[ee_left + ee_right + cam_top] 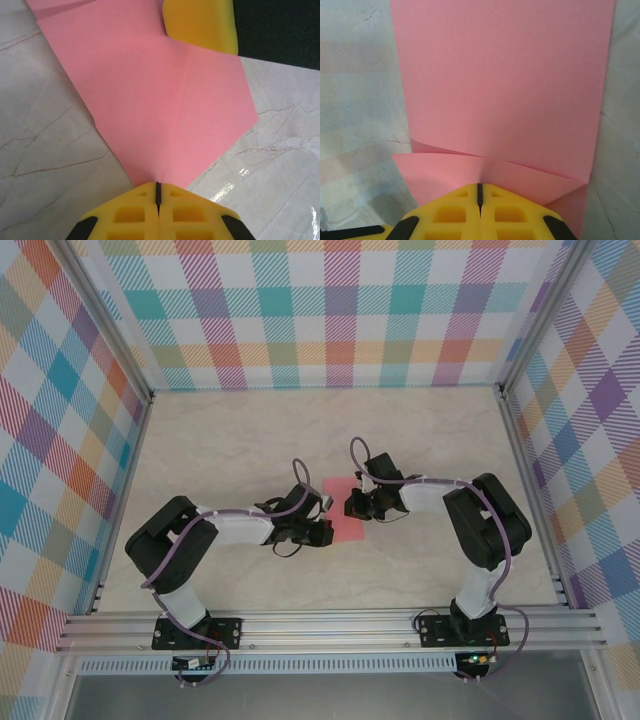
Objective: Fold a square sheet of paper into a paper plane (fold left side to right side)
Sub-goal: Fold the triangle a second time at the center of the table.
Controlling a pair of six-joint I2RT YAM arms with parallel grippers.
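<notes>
- The left tool [320,520] has its jaws shut, tip at the paper's [348,526] 9 o'clock edge.
- The paper lies on the surface [250,440], long axis 12 to 6, between both tools.
- The right tool [354,506] is shut too, meeting it from 3 o'clock and equally near.

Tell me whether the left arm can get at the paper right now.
Probably yes. The left gripper has its shut tips at the near edge of the paper, with only bare table around them. The right gripper works the sheet's far side and does not seem to block the way.
</notes>
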